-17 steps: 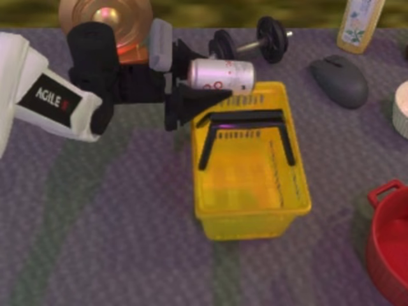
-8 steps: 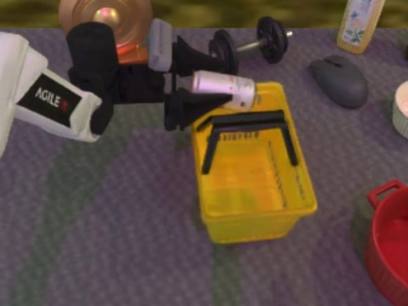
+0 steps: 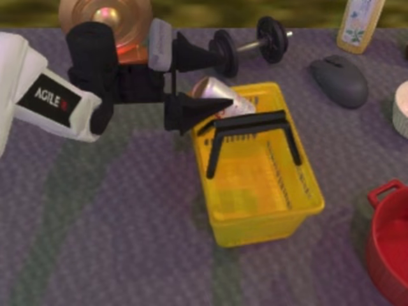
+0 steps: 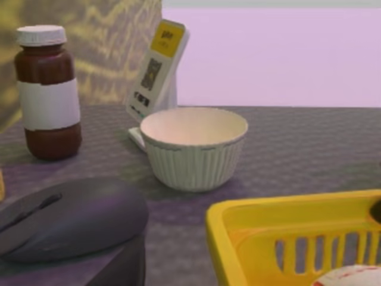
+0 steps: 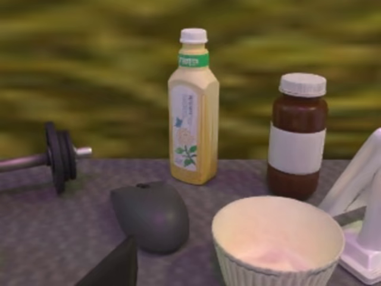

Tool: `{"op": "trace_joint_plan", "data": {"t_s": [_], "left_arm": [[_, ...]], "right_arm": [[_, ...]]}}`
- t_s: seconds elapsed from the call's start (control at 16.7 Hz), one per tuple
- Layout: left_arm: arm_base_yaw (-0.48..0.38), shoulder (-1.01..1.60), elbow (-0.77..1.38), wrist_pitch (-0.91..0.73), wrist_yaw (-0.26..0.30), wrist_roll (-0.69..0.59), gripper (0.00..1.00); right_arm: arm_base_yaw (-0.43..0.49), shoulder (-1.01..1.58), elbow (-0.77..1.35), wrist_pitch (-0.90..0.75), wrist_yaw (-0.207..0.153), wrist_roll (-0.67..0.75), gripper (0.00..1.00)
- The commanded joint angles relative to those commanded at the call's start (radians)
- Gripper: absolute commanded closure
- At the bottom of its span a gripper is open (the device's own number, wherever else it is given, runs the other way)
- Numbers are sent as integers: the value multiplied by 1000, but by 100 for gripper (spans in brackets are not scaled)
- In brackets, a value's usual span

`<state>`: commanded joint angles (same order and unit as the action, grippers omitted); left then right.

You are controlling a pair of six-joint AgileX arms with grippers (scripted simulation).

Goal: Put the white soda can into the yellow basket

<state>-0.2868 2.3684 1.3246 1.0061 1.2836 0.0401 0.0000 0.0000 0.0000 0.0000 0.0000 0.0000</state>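
The white soda can [image 3: 226,95] lies tilted over the back left corner of the yellow basket [image 3: 268,226], resting on the rim and against the lower finger. My left gripper [image 3: 223,80] is open above that corner, its fingers spread wide to either side of the can. In the left wrist view the can's white, red-marked side [image 4: 351,277] shows just inside the basket's rim [image 4: 262,214]. My right arm is out of the top view; only a dark part of the right gripper [image 5: 113,268] shows in its wrist view.
Behind the basket lie a dumbbell [image 3: 252,44] and a grey mouse [image 3: 339,80]. A cream bottle [image 3: 360,22] stands at the back right, a white bowl [image 3: 401,108] at the right edge, a red pot [image 3: 389,242] at the front right.
The left gripper's fingers have spread apart and let go of the can. The can has tipped down onto the basket's back corner. The basket has shifted slightly to the right.
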Motion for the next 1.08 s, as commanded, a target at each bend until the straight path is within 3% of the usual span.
{"op": "trace_joint_plan", "data": {"t_s": [0.24, 0.48, 0.72, 1.08], "left_arm": [[1, -33, -11, -16, -19, -8, 0], [36, -211, -90, -96, -129, -48, 0], [95, -532, -241, -235, -318, -96, 0], [194, -1189, -587, -519, -666, -142, 0]], "right_arm": [[13, 30, 30, -28, -1, -19, 0], [77, 212, 210, -177, -3, -124, 0], [177, 550, 546, -414, -3, -292, 0], [357, 1210, 1198, -841, -1, -596, 0]]}}
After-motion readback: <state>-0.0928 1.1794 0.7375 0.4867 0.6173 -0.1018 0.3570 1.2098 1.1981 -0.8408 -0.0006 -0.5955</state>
